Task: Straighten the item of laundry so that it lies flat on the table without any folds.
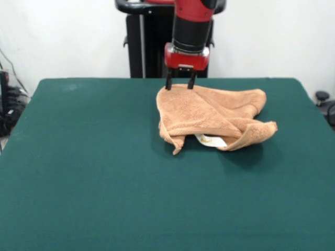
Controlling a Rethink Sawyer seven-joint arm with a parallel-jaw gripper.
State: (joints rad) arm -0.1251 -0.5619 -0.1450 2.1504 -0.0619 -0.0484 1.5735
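The light orange-tan towel (209,112) lies crumpled on the dark green table (94,172), right of centre and toward the far side. Its edges are folded over, and a white label (211,140) peeks out under the near fold. My gripper (180,83) hangs from the red arm straight down over the towel's far left corner. Its two black fingers (168,82) stand apart, with their tips at the towel's far edge. Nothing is held.
The robot's black pedestal (149,42) stands behind the table's far edge. Cables and dark equipment (8,104) sit off the table's left side, and a dark object (324,102) sits off its right side.
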